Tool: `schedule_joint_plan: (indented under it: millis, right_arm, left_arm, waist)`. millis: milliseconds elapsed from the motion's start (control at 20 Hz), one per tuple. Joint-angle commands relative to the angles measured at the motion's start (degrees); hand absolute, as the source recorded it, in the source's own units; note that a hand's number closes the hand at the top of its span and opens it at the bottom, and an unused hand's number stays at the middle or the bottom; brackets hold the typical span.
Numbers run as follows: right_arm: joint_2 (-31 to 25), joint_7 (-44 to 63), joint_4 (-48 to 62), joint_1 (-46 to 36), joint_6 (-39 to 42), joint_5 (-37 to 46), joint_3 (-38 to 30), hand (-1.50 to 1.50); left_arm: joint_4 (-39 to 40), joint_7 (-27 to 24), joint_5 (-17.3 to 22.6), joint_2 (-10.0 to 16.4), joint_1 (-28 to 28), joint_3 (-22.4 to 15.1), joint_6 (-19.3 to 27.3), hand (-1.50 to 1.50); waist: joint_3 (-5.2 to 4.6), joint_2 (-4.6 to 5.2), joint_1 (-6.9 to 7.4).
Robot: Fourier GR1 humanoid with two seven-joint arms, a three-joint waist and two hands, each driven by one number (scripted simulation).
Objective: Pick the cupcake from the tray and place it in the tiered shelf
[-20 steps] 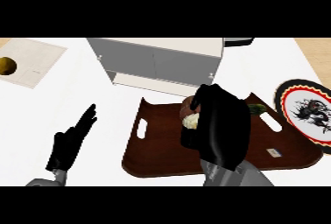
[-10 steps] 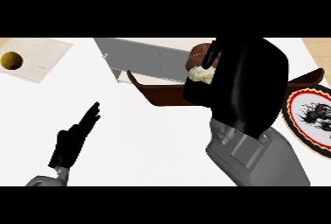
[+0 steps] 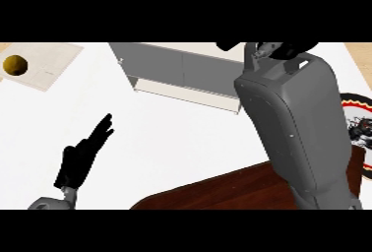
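Left hand (image 3: pixel 80 160), 8 o'clock: fingers straight and open, holding nothing. Right hand (image 3: pixel 287 49), 1 o'clock: cut off at the top edge beside shelf (image 3: pixel 181 69); grip cannot be told. Cupcake not discernible. Forearm (image 3: pixel 298 128) hides part of tray (image 3: pixel 218 192), 6 o'clock.

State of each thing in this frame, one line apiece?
Tiered shelf: upright, no cupcake visible on it.
Left hand: open, resting at lower left.
Right hand: over the shelf's right side, grasp hidden.
Tray: tipped up, shown part bare.
Cupcake: not in view.
Plate: flat, at the right edge.
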Motion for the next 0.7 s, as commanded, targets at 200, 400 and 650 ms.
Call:
schedule_joint_plan:
  millis: [200, 400, 650]
  right_arm:
    - [-1.4, -1.6, 22.9, -10.1, -4.5, -0.6, -9.9, 1.5]
    - [-2.4, -6.6, 33.8, -11.2, -11.1, -1.0, -13.0, 1.5]
    - [-1.2, -8.5, 46.4, -14.7, -18.0, -2.1, -16.6, 1.5]
  left_arm:
    - [1.3, -0.6, -0.1, 0.1, 0.7, 0.7, -1.5, 0.0]
    - [-0.1, 0.0, -0.2, -0.3, 1.3, 0.5, -1.6, 0.0]
    - [-0.3, 2.4, -1.8, -1.0, -0.5, -0.6, -1.2, 0.0]
  waist:
    - [-0.04, 0.38, 0.24]
    - [-0.01, 0.55, 0.68]
    - [-0.02, 1.03, 1.73]
